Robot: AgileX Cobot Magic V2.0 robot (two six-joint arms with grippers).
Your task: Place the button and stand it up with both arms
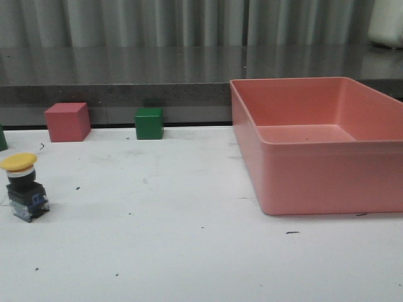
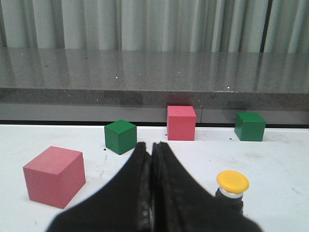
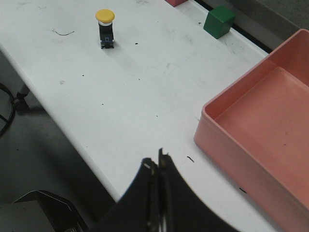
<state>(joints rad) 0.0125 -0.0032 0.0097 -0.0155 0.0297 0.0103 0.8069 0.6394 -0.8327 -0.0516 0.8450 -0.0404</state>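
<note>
The button [image 1: 24,187] stands upright on the white table at the left, yellow mushroom cap on top, black collar and blocky base below. It also shows in the left wrist view [image 2: 232,190] and, far off, in the right wrist view [image 3: 105,29]. My left gripper [image 2: 150,147] is shut and empty, with the button well below its fingers and off to the right. My right gripper [image 3: 158,162] is shut and empty, above the table's near edge, far from the button. Neither gripper shows in the front view.
A large pink bin [image 1: 352,195] stands on the right half of the table [image 1: 176,239]. A red cube [image 1: 67,121] and a green cube [image 1: 149,123] sit at the back. The left wrist view shows another red cube [image 2: 54,175] and green cube [image 2: 120,136] near the left gripper.
</note>
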